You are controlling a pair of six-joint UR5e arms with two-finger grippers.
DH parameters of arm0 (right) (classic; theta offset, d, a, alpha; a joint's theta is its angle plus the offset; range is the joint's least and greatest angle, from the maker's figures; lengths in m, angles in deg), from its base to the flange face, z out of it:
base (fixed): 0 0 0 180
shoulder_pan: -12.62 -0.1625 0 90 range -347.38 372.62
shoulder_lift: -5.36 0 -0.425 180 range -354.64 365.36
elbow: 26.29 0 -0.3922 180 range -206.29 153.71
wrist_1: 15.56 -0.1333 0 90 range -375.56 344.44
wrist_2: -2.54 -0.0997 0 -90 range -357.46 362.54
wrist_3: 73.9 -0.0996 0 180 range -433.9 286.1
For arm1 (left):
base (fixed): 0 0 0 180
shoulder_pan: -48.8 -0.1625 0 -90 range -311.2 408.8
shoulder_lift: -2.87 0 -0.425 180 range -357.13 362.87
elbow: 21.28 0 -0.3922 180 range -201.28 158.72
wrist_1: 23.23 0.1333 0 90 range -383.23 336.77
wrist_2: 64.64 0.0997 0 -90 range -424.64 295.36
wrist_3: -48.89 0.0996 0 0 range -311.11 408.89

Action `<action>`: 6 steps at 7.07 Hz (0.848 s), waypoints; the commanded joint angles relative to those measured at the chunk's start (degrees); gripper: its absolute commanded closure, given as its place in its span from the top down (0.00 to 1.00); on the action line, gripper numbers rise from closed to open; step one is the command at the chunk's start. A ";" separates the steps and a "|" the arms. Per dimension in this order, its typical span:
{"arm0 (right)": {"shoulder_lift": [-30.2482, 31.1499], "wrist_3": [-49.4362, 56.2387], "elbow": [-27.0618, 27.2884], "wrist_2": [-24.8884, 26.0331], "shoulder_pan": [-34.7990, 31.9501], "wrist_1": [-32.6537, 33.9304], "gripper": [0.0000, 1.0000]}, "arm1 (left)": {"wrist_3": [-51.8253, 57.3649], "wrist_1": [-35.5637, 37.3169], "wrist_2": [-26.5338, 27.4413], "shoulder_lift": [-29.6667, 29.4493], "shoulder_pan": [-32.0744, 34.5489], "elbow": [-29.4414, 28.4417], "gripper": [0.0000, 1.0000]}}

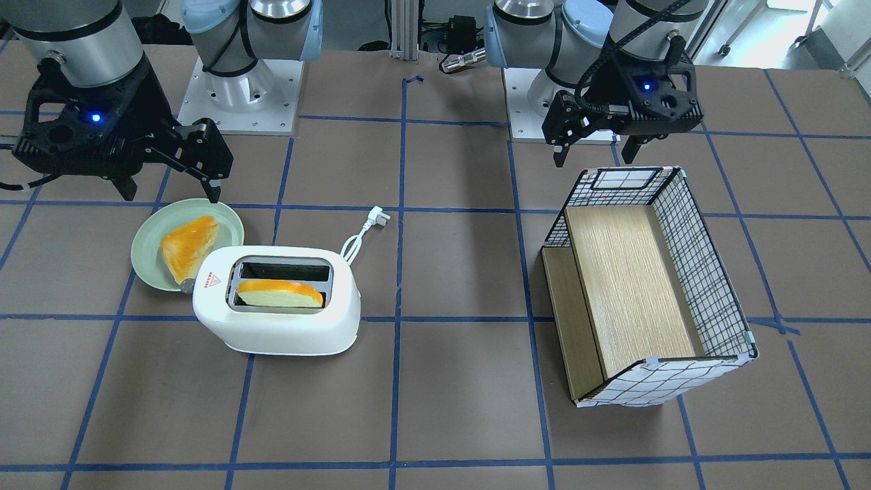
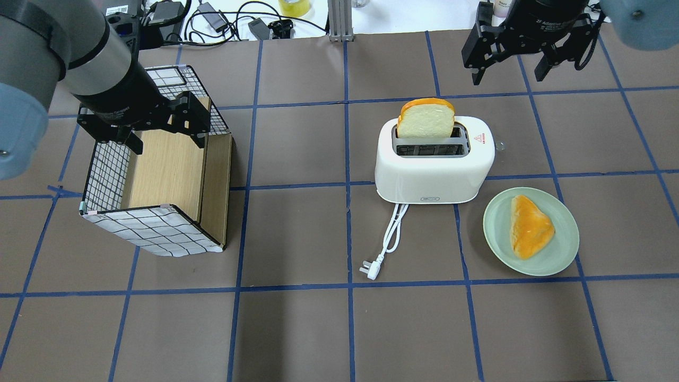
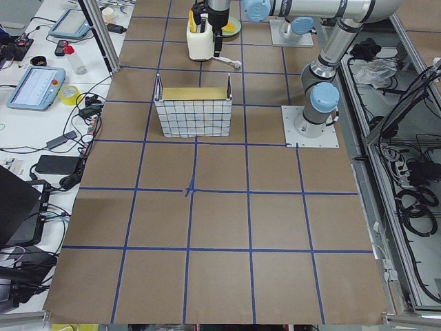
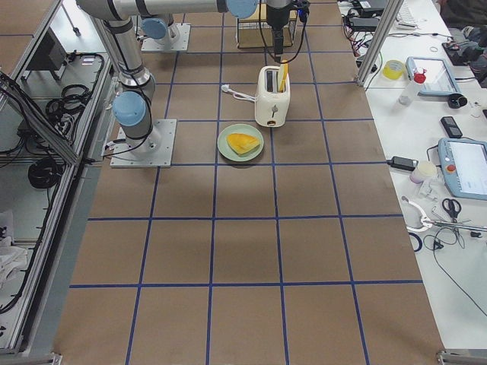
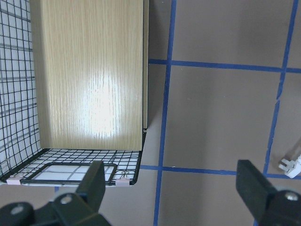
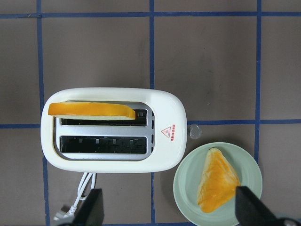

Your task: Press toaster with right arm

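The white two-slot toaster point(image 1: 286, 333) stands on the table, and a slice of bread point(image 1: 279, 294) sticks up from one slot. It also shows in the overhead view point(image 2: 435, 172) and the right wrist view point(image 6: 164, 150). Its small lever knob point(image 6: 194, 131) juts from the end nearest the plate. My right gripper point(image 1: 170, 194) is open and empty. It hangs above the table beyond the toaster's knob end point(image 2: 507, 78), apart from the toaster. My left gripper point(image 2: 167, 143) is open and empty above the grid-patterned box point(image 2: 154, 231).
A green plate point(image 2: 562, 249) with a wedge of bread point(image 2: 530, 225) sits beside the toaster's knob end. The toaster's white cord and plug point(image 2: 371, 268) trail toward the robot. The grid-patterned wooden box point(image 1: 701, 265) lies on its side under the left arm.
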 commanded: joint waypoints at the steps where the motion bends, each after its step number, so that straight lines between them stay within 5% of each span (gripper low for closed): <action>1: -0.02 0.00 0.09 0.10 0.00 0.03 1.00 | 0.00 0.00 -0.02 0.01 0.00 0.00 1.00; 6: -0.11 1.39 0.44 0.79 0.96 0.29 1.00 | 0.00 0.00 -0.02 -0.08 0.00 0.00 1.00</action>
